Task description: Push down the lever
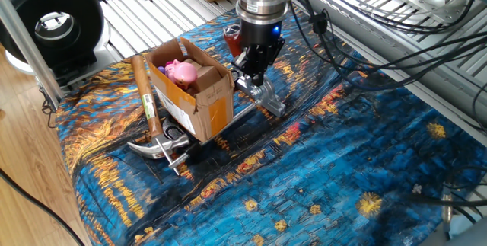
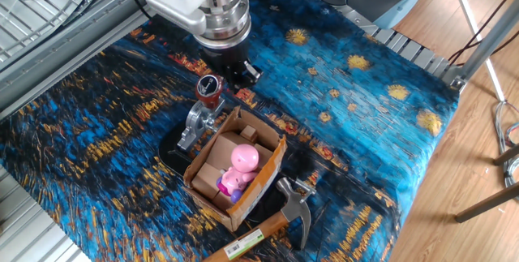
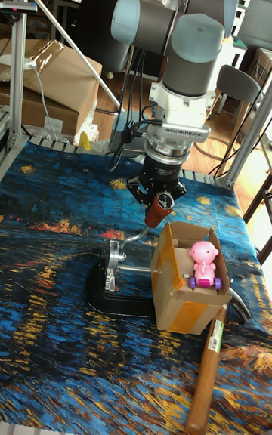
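Blue and gold painted cloth covers the table [image 2: 381, 132], and everything that matters sits near its middle. The arm [image 3: 177, 42] comes down from above, ending in the hand [image 2: 240, 73], which hangs low over the cloth just beside the fixture. Next in size is the cardboard box [image 3: 181, 276] with a pink toy [image 3: 203, 263] standing in it; the box is close against the fixture [image 2: 195, 126], a small chrome stand on a dark base. A hammer [image 3: 208, 363] lies on the cloth at the box's other side, head near the box and wooden handle running away from it. The lever [image 3: 140, 236] is a short silver arm that rises from the fixture and curves up to a dark red knob [image 2: 210, 88]. In the tall fixed view the knob sits directly below the hand; in the other fixed view it lies just to the left and near side of the fingers, so the two look touching or nearly so, though which one I cannot tell. The lever's long axis runs up from the stand towards the hand, so the push probably has to go down onto the knob and away from the box. Whether the fingers are spread or closed cannot be told; they are too dark and small, and nothing appears gripped between them.
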`<state>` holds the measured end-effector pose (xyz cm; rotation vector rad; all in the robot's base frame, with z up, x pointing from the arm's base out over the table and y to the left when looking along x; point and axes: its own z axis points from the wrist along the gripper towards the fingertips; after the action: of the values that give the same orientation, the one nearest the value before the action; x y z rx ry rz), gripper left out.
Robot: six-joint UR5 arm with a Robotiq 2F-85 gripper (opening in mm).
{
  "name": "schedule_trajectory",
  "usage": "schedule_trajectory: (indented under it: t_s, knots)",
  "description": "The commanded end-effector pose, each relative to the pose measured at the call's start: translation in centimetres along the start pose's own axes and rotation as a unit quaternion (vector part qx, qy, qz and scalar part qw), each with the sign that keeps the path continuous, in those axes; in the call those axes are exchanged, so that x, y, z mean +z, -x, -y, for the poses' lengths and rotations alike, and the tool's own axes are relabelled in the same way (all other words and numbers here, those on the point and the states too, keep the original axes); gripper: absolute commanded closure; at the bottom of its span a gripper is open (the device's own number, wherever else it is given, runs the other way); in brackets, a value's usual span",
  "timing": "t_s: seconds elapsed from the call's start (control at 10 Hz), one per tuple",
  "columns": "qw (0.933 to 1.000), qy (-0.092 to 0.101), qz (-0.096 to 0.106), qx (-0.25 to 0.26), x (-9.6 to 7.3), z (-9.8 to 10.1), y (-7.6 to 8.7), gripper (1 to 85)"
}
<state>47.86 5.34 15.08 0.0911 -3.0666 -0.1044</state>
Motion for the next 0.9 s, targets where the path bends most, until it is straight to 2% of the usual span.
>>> schedule_trajectory:
  t_s: [0.0,0.1,0.3,0.6,0.8]
  knots:
    - [0.9999,-0.007,-0.005,0.006,-0.1,0.4,-0.2,84.0]
    - [0.9999,-0.008,-0.008,0.004,-0.1,0.4,-0.4,84.0]
    - [0.9997,0.012,-0.021,-0.004,-1.0,0.3,0.9,84.0]
    - [0.9990,0.008,-0.042,-0.012,-1.1,1.0,1.7,84.0]
    - [0.9983,0.002,-0.058,-0.006,-0.9,0.6,1.8,84.0]
